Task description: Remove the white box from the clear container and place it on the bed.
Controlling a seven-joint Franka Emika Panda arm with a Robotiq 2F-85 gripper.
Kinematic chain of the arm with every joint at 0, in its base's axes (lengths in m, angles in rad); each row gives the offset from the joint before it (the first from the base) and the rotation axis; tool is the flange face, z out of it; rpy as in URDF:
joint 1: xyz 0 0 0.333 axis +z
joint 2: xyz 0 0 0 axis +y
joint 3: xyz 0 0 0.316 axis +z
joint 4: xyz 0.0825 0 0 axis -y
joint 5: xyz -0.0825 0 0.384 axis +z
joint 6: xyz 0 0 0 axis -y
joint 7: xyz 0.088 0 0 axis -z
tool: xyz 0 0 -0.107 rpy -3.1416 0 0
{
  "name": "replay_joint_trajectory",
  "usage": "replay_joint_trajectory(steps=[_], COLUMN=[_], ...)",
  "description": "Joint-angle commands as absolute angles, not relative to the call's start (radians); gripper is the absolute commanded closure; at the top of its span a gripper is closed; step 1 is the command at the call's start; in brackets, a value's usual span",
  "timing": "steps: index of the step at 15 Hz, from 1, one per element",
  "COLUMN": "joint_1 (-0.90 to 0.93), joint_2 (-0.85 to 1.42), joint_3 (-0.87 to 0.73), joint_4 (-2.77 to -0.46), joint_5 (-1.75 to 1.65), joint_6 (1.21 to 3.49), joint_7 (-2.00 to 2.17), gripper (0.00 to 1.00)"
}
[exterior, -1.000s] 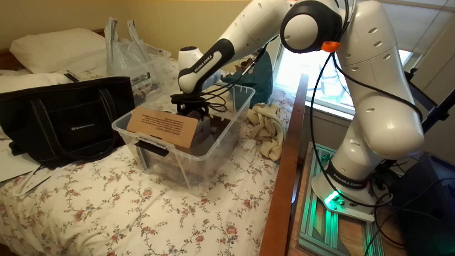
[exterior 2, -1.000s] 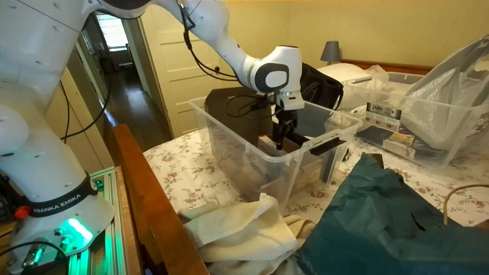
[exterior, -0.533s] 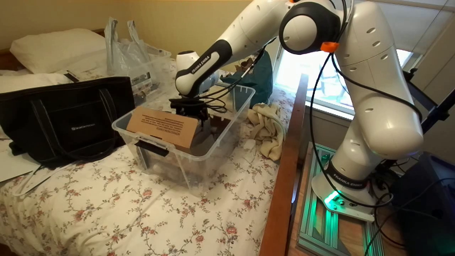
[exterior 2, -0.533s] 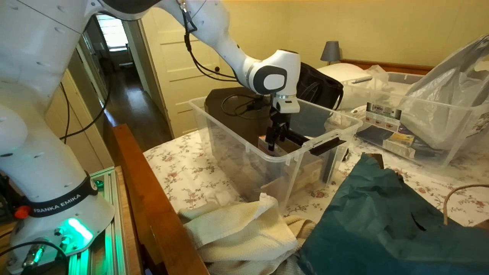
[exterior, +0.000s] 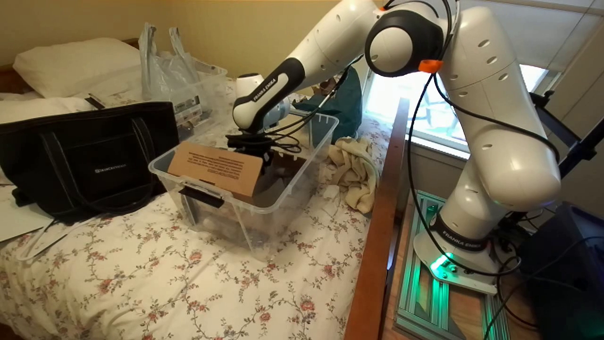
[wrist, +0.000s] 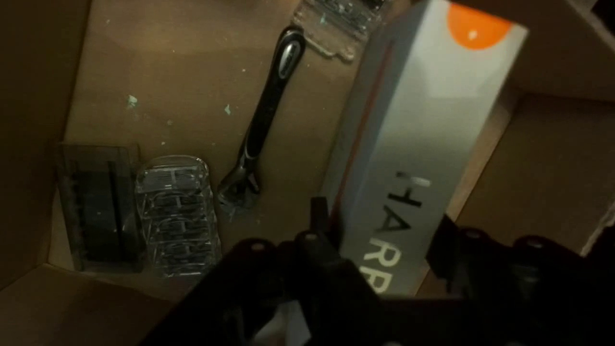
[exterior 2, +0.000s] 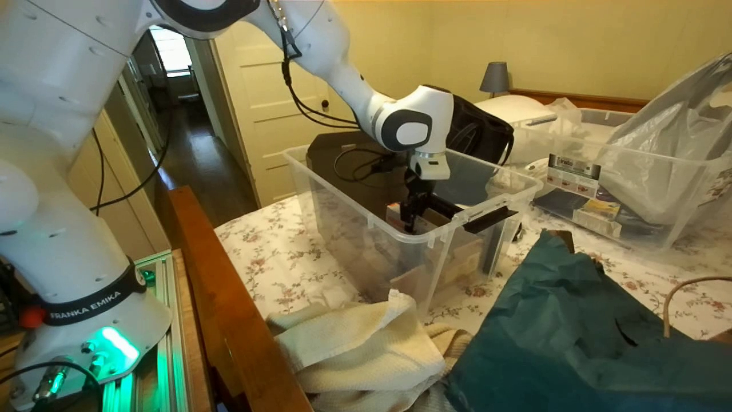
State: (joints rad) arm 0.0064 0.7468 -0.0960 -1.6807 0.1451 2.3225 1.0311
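Note:
The white box [wrist: 432,120], long, with an orange half-circle and dark and pale lettering, lies slanted inside a brown cardboard box [exterior: 214,167]. That cardboard box stands in the clear container [exterior 2: 354,252]. In the wrist view my gripper [wrist: 384,230] straddles the white box, a finger against each long side, closing on it. An exterior view shows the gripper [exterior 2: 410,224] reaching down inside the container, with a bit of the white box [exterior 2: 393,216] beside it. The cardboard flap hides the fingertips in an exterior view. Beneath the container spreads the flowered bed [exterior: 236,293].
A black razor [wrist: 264,110] and clear blade packs [wrist: 178,216] lie on the cardboard beside the white box. Around the container are a black tote bag [exterior: 89,160], a cream cloth [exterior 2: 366,355], a green bag [exterior 2: 560,343] and a wooden bed rail [exterior: 377,236].
Over the last second my hand has sunk lower into the clear container, shifting slightly sideways. The fingers are coming together around the white box. Surrounding things have stayed put.

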Motion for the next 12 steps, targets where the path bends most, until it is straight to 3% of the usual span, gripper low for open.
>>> replay_joint_trajectory(steps=[1, 2, 12], joint_1=[-0.008, -0.009, 0.011], joint_2=[0.766, 0.764, 0.572], joint_3=[-0.091, -0.092, -0.152], joint_4=[-1.65, -1.651, -1.742], joint_5=[0.195, 0.201, 0.155], joint_6=[2.34, 2.347, 2.349], joint_7=[1.025, 1.029, 1.039], gripper=[0.83, 0.88, 0.88])
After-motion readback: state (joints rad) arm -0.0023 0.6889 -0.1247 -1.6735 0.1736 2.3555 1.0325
